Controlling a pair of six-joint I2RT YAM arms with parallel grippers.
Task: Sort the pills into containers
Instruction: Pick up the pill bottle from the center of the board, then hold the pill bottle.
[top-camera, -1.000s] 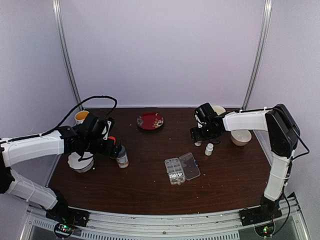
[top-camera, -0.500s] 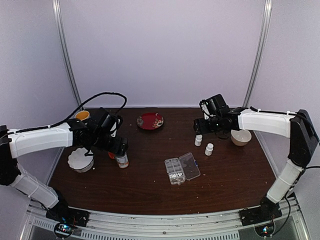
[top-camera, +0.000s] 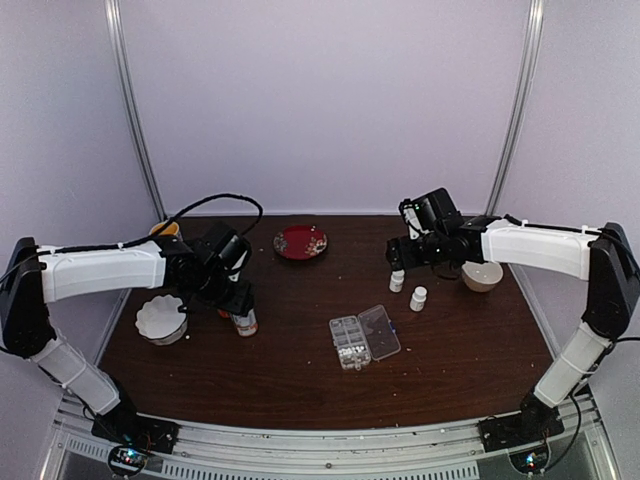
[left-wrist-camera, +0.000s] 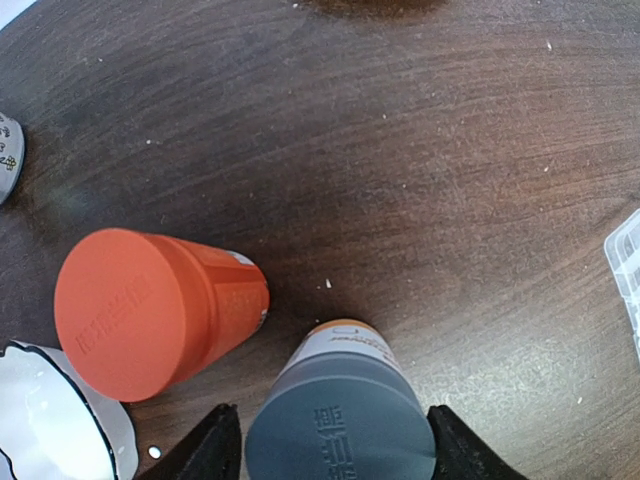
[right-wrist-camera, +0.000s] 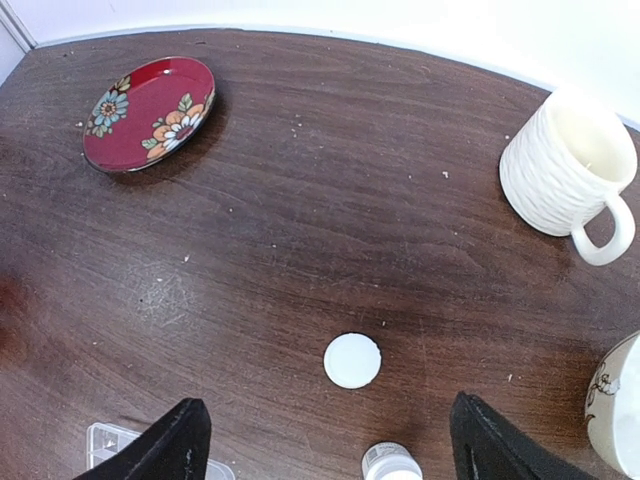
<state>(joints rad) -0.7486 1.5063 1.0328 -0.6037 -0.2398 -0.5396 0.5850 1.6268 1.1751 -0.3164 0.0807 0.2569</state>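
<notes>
The clear organizer box (top-camera: 351, 343) lies mid-table, its lid (top-camera: 381, 331) folded open. The pills (top-camera: 349, 351) show as a pale cluster in its containers. Box corners also show in the left wrist view (left-wrist-camera: 626, 262) and the right wrist view (right-wrist-camera: 108, 440). My left gripper (top-camera: 238, 300) (left-wrist-camera: 335, 442) straddles the grey-capped bottle (left-wrist-camera: 338, 420) (top-camera: 244, 322), its fingers against both sides of the cap. My right gripper (top-camera: 400, 258) (right-wrist-camera: 330, 432) hangs open above two small white bottles, one seen from straight above (right-wrist-camera: 352, 360), the other nearer (right-wrist-camera: 391, 463).
An orange bottle (left-wrist-camera: 150, 310) stands just left of the grey-capped one. A white ruffled bowl (top-camera: 160, 320) and a yellow cup (top-camera: 165, 230) are at the left. A red flowered plate (top-camera: 301, 242) sits at the back. A white mug (right-wrist-camera: 565, 170) and a bowl (top-camera: 482, 275) stand at the right.
My left arm has swung right over the grey-capped bottle and its jaws have narrowed onto the cap. The right gripper has lifted back off the white bottles and opened a little wider.
</notes>
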